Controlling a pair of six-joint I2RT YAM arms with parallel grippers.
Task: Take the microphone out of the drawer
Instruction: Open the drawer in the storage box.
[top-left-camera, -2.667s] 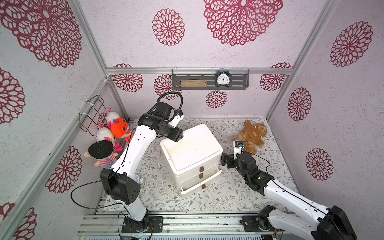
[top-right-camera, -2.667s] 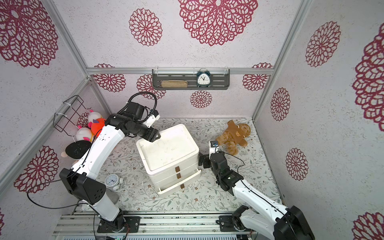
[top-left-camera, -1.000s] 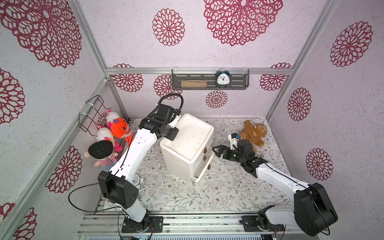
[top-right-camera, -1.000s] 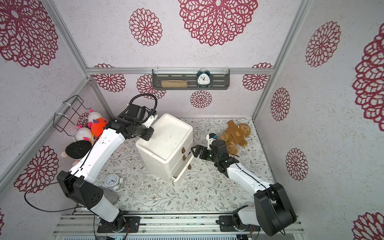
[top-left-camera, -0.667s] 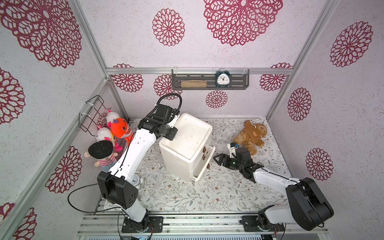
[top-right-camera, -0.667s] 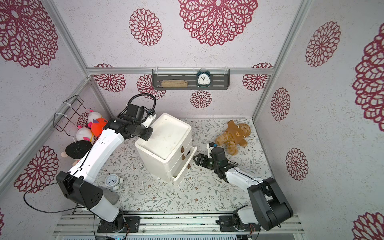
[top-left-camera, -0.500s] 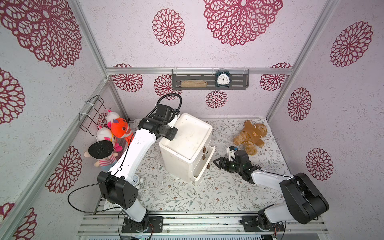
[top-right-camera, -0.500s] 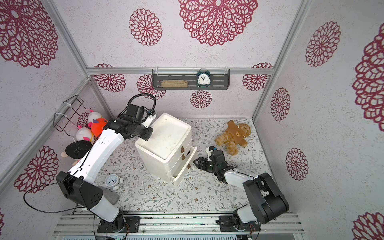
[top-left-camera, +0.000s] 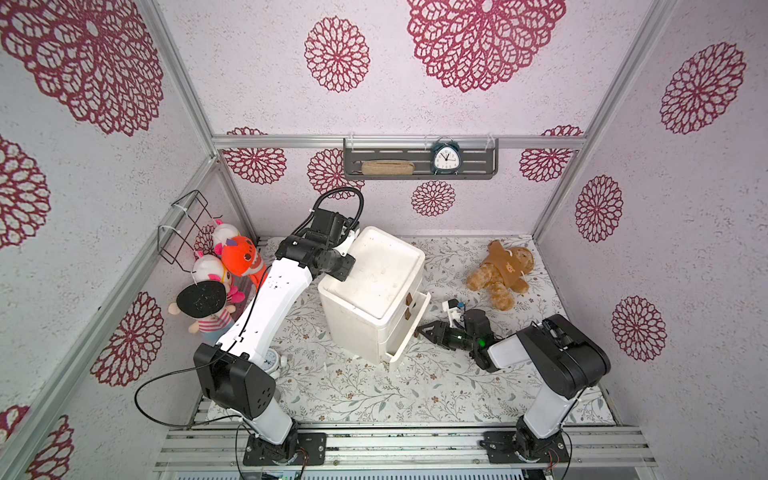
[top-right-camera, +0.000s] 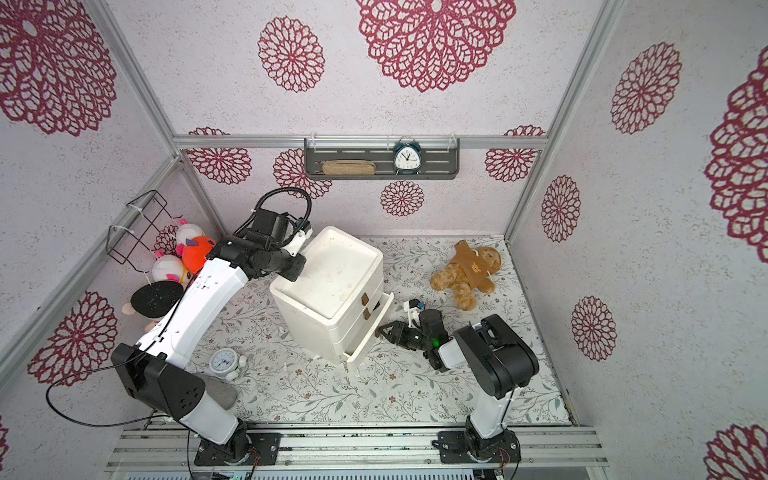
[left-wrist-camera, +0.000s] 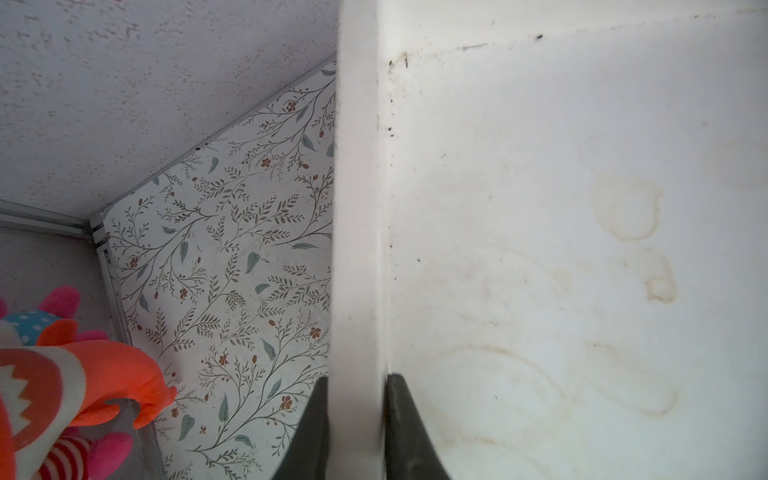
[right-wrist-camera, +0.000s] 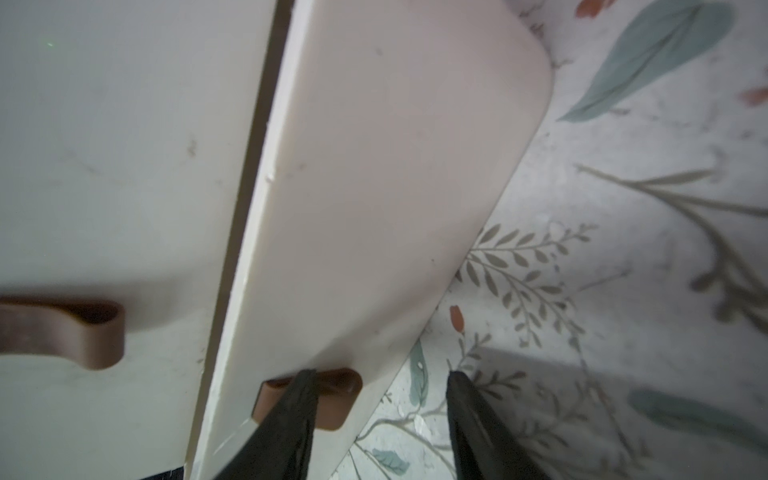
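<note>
Right claw (right-wrist-camera: 380, 374) dropped; bottom drawer's handle (right-wrist-camera: 340, 395) sits beside one finger (right-wrist-camera: 291, 415).

you're looking at a white three-drawer cabinet (top-left-camera: 376, 270) standing near the gingerbread plush (top-left-camera: 500, 270), front turning toward it. the bottom drawer (top-left-camera: 409, 334) is sticking partly out toward the plush, its brown loop handle (right-wrist-camera: 343, 392) showing; its inside is hiding from view.

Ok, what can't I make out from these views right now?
Microphone: in no view; the drawer is barely open, its inside hidden by the cabinet in both top views.
Handle: right wrist view, a finger of the right end effector covers it, so contact is unclear.
Left end effector: tips hidden under its own body in both top views.
</note>
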